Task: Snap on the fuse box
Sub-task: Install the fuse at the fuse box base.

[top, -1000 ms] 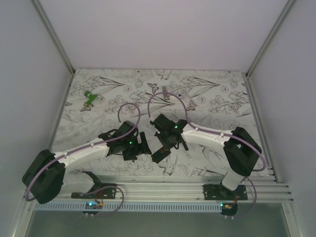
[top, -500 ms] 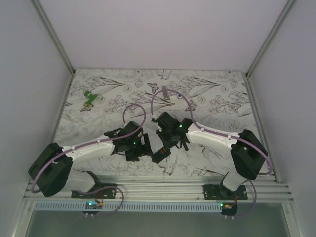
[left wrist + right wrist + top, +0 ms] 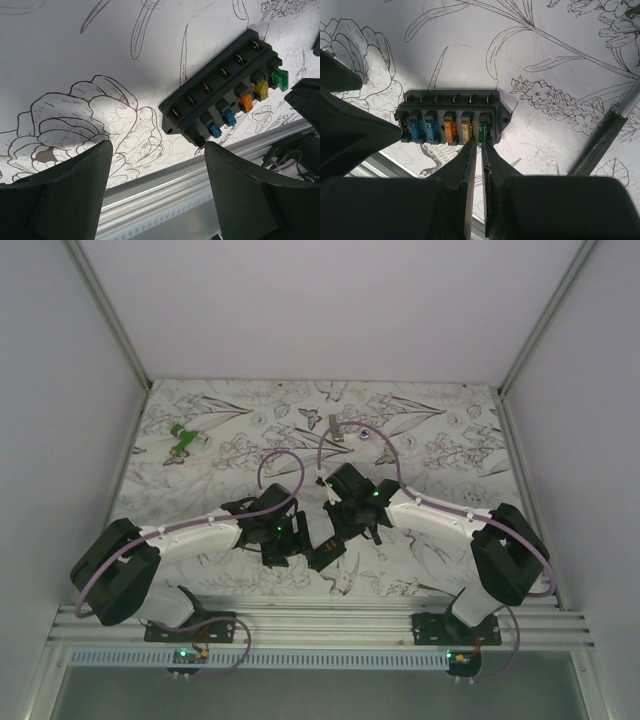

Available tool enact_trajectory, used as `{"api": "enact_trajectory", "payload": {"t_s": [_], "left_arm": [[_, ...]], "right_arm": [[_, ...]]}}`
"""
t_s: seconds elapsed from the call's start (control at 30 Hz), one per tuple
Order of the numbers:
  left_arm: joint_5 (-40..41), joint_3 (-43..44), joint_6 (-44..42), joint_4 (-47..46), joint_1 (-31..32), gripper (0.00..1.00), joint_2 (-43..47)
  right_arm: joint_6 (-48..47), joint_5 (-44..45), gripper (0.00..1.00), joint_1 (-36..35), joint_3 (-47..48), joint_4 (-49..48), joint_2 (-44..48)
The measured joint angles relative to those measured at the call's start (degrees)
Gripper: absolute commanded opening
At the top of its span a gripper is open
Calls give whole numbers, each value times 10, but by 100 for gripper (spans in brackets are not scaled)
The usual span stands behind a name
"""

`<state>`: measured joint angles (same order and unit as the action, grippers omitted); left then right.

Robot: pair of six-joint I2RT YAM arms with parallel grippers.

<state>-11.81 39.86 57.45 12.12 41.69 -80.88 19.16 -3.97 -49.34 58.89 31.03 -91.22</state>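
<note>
The fuse box [image 3: 452, 102] is a black block lying flat on the flower-printed table, holding two blue fuses and an orange, a yellow and a green one. It lies between both arms near the table's front [image 3: 325, 553]. My right gripper [image 3: 476, 142] has its jaws nearly together, just short of the green fuse [image 3: 482, 132] at the row's right end. My left gripper [image 3: 159, 150] is open with nothing between its fingers. The fuse box [image 3: 220, 87] lies just beyond its right finger [image 3: 260, 190]. In the top view, the left gripper [image 3: 293, 540] and right gripper [image 3: 337, 530] flank the box.
The aluminium rail [image 3: 165, 190] runs along the table's near edge, right under the left gripper. A green part [image 3: 182, 438] lies far left at the back, and a small grey piece [image 3: 338, 426] at the back centre. A slanted grey bar [image 3: 610, 130] crosses the right wrist view.
The left arm has moved slightly right, keeping its gripper beside the fuse box, its jaws slightly narrower. The right gripper stayed at the box, its jaws opening a little and closing again.
</note>
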Motion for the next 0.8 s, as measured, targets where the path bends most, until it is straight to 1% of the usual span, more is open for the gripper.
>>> {"api": "enact_trajectory", "payload": {"t_s": [0.27,0.57,0.73,0.8], "left_arm": [[-3,4,0,0,2,70,-10],[-3,4,0,2,3,66,-10],[-3,4,0,4,3,66,-10],[-3,4,0,5,3,66,-10]], "right_arm": [[6,-13,9,12,-13,-6,0],[10,-26,5,14,-24,-14,2],[10,-35,4,22,-33,-23,9],[10,-37,7,26,-34,-22,10]]}}
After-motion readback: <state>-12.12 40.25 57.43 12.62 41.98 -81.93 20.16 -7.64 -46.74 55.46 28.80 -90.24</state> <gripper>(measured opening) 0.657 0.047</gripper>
